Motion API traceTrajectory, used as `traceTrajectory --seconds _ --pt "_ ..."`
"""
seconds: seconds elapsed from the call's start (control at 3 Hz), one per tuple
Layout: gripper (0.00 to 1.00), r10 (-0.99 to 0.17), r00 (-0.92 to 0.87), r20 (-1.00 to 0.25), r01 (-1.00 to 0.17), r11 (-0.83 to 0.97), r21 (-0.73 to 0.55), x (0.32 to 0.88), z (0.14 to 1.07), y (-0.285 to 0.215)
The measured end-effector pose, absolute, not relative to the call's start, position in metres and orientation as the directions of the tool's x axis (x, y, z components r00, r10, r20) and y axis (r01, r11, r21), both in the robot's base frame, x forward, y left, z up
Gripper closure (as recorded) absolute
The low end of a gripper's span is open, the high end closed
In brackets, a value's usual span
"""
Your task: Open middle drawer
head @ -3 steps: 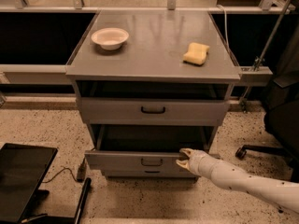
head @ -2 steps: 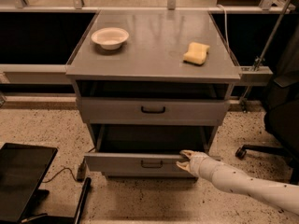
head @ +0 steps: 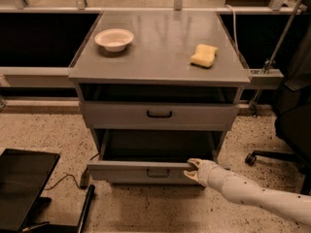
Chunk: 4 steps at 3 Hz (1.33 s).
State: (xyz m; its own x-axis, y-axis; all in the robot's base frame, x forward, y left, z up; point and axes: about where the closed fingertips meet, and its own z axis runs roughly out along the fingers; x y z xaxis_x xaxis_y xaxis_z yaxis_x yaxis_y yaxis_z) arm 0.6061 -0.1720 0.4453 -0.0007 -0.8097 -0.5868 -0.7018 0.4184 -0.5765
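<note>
The middle drawer [head: 141, 171] is pulled partly out of the grey cabinet [head: 87, 115], and its deep grey tray is visible behind the front. Its small black bar handle [head: 158, 172] sits at the centre of the front. My gripper [head: 190, 170] is on a white arm coming in from the lower right. It is at the right part of the drawer front, to the right of the handle. One finger [head: 194, 162] is at the front's top edge and the other is lower, spread apart. The drawer above [head: 159, 114] is closed.
A white bowl [head: 114, 39] and a yellow sponge [head: 204, 55] lie on the cabinet top. A black office chair [head: 291, 130] stands at the right. A dark flat panel [head: 22, 186] lies on the speckled floor at the lower left, with a cable nearby.
The middle drawer has slid slightly further out towards the camera. My gripper has moved with its front the same way.
</note>
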Motion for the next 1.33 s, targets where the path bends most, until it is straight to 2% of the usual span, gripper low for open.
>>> traceTrajectory --seconds 1.33 --pt "1.0 -0.81 0.008 -0.587 -0.695 0.417 -0.585 0.583 0.445 -0.172"
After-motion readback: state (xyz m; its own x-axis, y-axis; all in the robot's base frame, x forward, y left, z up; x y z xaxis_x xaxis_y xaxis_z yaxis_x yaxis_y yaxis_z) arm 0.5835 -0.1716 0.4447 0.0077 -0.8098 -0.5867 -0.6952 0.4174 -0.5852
